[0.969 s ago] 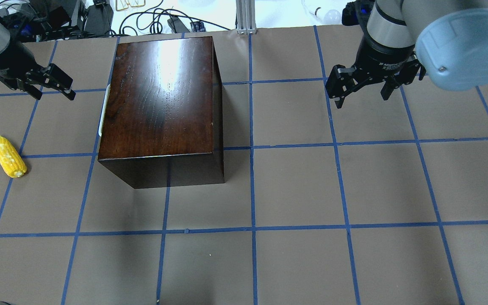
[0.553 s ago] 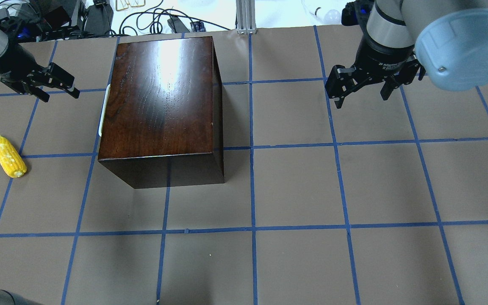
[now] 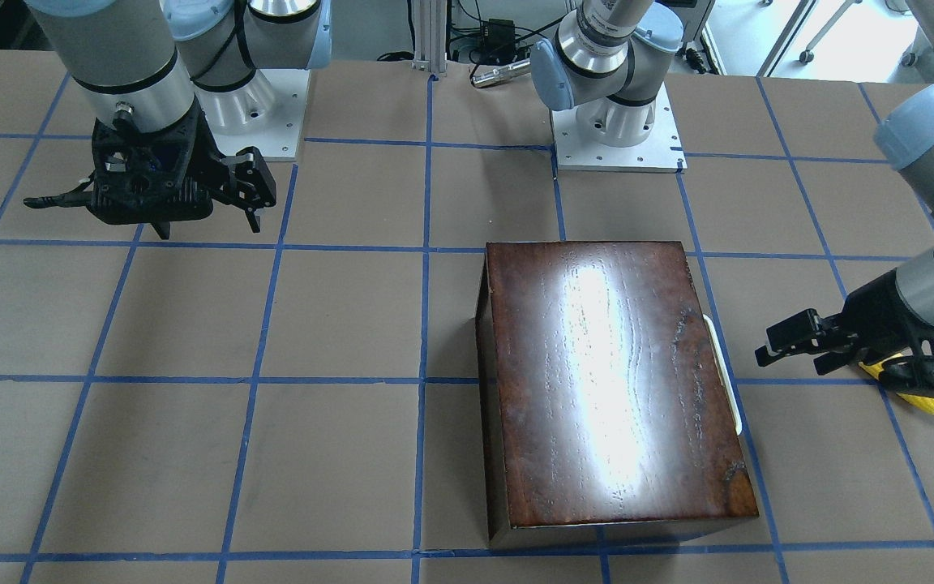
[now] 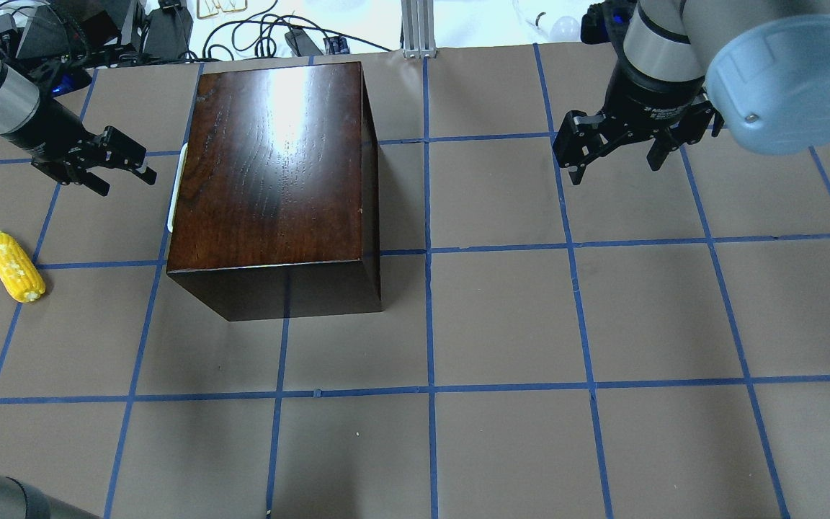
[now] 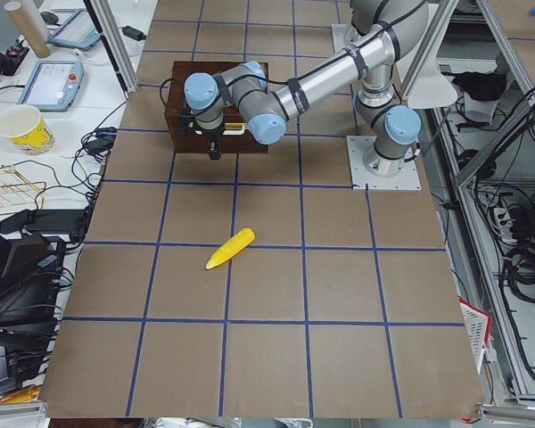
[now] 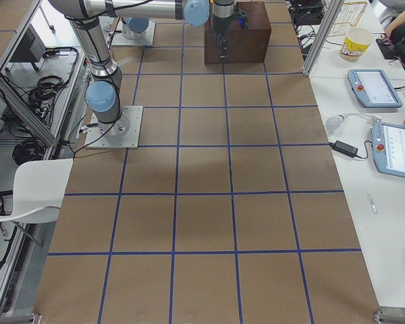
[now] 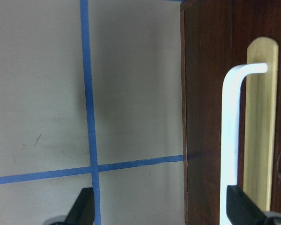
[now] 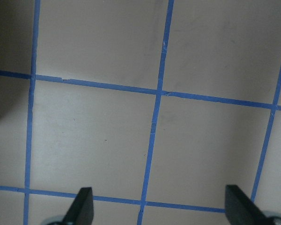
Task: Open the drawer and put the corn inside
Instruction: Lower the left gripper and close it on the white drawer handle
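A dark wooden box (image 4: 278, 180) stands on the table with its drawer shut. The drawer's dark front (image 7: 203, 117) and slim white handle (image 4: 176, 186) face the left side; the handle also shows in the left wrist view (image 7: 232, 136). My left gripper (image 4: 127, 175) is open and empty, a short way from the handle, pointing down. The yellow corn (image 4: 15, 265) lies on the table in front of the left gripper, apart from it. In the front-facing view the corn (image 3: 933, 403) is partly hidden behind the left gripper (image 3: 791, 350). My right gripper (image 4: 617, 166) is open and empty, hovering right of the box.
The brown table cover (image 4: 501, 324) carries a grid of blue tape lines. Cables and equipment (image 4: 134, 29) lie beyond the table's far edge. The arm bases (image 3: 617, 130) stand at the robot's side.
My left gripper has moved down a little, closing the distance to the drawer handle. The right gripper, box and corn have not moved.
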Robot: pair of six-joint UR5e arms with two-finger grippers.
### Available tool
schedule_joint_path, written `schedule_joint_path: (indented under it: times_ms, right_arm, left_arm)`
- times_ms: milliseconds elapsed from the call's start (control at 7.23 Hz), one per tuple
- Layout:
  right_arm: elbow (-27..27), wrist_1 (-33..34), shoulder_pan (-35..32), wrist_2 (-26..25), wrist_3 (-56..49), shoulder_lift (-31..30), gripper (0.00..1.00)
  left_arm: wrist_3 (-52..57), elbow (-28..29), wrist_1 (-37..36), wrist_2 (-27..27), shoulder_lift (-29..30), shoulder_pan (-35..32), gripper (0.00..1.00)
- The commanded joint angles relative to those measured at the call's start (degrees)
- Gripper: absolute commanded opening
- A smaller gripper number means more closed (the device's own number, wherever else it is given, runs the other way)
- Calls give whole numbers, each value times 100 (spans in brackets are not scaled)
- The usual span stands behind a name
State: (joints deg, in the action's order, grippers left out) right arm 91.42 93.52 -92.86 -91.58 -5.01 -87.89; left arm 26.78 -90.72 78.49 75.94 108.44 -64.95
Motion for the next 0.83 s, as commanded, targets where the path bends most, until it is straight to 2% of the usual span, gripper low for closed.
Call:
schedule_joint_path:
  times_ms: [0, 692]
  right_arm:
    - [-2, 0, 13, 0, 0, 0, 100]
    - [-2, 0, -4, 0, 0, 0, 100]
  left_arm:
    - [20, -16, 0, -106, 37, -97, 100]
    - [20, -16, 0, -308, 230, -124, 100]
